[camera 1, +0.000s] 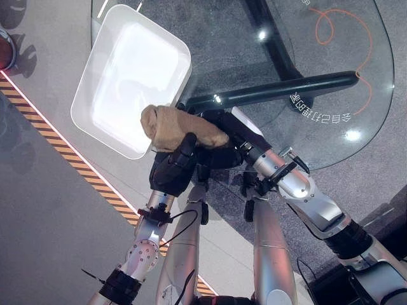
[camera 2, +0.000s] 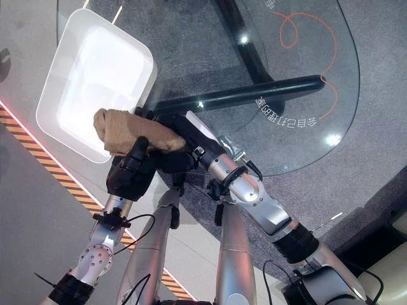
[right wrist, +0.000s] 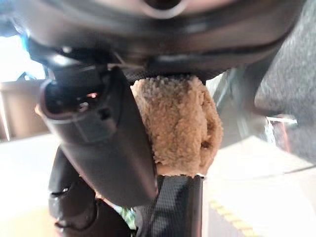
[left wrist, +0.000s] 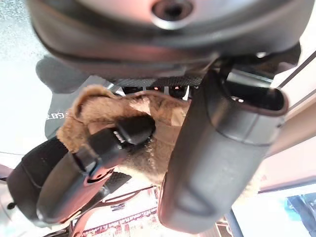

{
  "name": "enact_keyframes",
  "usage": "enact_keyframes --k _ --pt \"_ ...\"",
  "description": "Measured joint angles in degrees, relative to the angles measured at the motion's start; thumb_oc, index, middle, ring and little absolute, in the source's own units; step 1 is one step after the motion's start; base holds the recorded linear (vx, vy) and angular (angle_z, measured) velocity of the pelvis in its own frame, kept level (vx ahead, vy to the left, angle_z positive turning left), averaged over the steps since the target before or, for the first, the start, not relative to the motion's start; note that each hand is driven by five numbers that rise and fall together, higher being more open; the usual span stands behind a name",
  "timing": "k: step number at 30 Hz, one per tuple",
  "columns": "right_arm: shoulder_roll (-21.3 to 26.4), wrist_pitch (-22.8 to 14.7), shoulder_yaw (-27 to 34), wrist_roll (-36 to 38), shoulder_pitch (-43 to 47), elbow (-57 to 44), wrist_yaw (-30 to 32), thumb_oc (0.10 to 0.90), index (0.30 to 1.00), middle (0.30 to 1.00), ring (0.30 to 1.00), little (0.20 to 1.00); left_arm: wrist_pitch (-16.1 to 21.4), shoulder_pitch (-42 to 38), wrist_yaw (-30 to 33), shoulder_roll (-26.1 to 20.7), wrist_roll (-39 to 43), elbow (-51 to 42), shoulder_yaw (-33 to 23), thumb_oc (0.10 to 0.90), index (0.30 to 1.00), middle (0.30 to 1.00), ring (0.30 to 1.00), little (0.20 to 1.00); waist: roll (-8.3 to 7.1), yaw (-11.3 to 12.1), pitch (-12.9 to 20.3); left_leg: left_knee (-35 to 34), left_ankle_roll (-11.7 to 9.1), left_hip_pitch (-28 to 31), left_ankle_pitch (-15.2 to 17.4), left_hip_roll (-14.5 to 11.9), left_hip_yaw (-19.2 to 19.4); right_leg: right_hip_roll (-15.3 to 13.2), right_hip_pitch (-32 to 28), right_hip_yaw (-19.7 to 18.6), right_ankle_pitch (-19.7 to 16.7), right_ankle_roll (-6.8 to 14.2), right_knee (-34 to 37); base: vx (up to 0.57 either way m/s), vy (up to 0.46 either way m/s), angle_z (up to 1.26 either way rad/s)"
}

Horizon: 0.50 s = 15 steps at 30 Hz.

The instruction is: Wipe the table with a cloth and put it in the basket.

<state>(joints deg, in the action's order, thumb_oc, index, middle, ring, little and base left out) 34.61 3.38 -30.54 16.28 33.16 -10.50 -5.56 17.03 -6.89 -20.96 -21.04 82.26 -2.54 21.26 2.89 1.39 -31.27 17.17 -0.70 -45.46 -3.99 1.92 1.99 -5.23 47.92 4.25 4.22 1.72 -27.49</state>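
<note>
A bunched tan cloth hangs at the near rim of the white basket, at the edge of the round glass table. Both hands meet on it. My left hand comes up from below, and in the left wrist view its fingers are spread open at the cloth. My right hand reaches in from the right; the right wrist view has its thumb pressed against the cloth.
A black bar of the table's base runs under the glass just behind the hands. An orange-and-black striped line crosses the floor to the left of the basket. Part of a round object shows at the far left edge.
</note>
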Motion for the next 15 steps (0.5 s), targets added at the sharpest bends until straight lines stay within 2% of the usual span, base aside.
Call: enact_keyframes --k 11,12,13,14,15 --pt "1.45 0.16 -0.88 0.15 1.19 0.0 -0.64 0.1 0.3 0.3 0.3 0.2 0.39 0.09 0.09 -0.3 0.39 -0.01 0.34 0.8 0.9 0.9 0.9 0.9 0.0 0.1 0.0 0.85 -0.25 -0.75 -0.19 0.14 -0.78 -0.09 0.37 0.24 0.11 -0.1 -0.6 0.0 -0.001 0.02" --pt "1.44 0.12 -0.88 0.15 1.08 0.0 -0.64 0.1 0.3 0.3 0.3 0.2 0.51 0.15 0.09 -0.26 0.94 -0.01 0.46 0.583 0.714 0.714 0.714 0.683 0.0 0.05 0.0 0.84 -0.25 -0.73 -0.19 0.14 -0.8 -0.09 0.37 0.24 0.11 -0.11 -0.63 0.0 0.0 0.0" --pt "1.44 0.09 -0.88 0.14 1.05 0.0 -0.64 0.1 0.3 0.3 0.3 0.2 0.53 0.17 0.08 -0.15 1.57 -0.01 0.64 0.317 0.486 0.486 0.486 0.417 0.0 0.02 0.0 0.82 -0.25 -0.73 -0.19 0.14 -0.83 -0.08 0.38 0.26 0.09 -0.13 -0.64 0.0 0.0 0.0" --pt "1.43 0.08 -0.89 0.13 0.98 0.0 -0.64 0.1 0.3 0.3 0.3 0.2 0.54 0.25 0.08 -0.06 2.01 -0.01 0.75 0.1 0.3 0.3 0.3 0.2 0.0 -0.03 0.0 0.81 -0.26 -0.73 -0.19 0.13 -0.86 -0.08 0.38 0.28 0.08 -0.14 -0.66 0.0 0.0 0.0" --pt "1.43 0.07 -1.02 0.1 0.99 0.0 -0.64 0.1 0.3 0.3 0.3 0.2 0.59 0.37 0.09 0.05 2.3 -0.01 0.78 0.1 0.3 0.3 0.3 0.2 0.0 -0.07 0.0 0.82 -0.26 -0.73 -0.19 0.13 -0.87 -0.08 0.38 0.28 0.08 -0.15 -0.68 0.0 0.0 0.0"
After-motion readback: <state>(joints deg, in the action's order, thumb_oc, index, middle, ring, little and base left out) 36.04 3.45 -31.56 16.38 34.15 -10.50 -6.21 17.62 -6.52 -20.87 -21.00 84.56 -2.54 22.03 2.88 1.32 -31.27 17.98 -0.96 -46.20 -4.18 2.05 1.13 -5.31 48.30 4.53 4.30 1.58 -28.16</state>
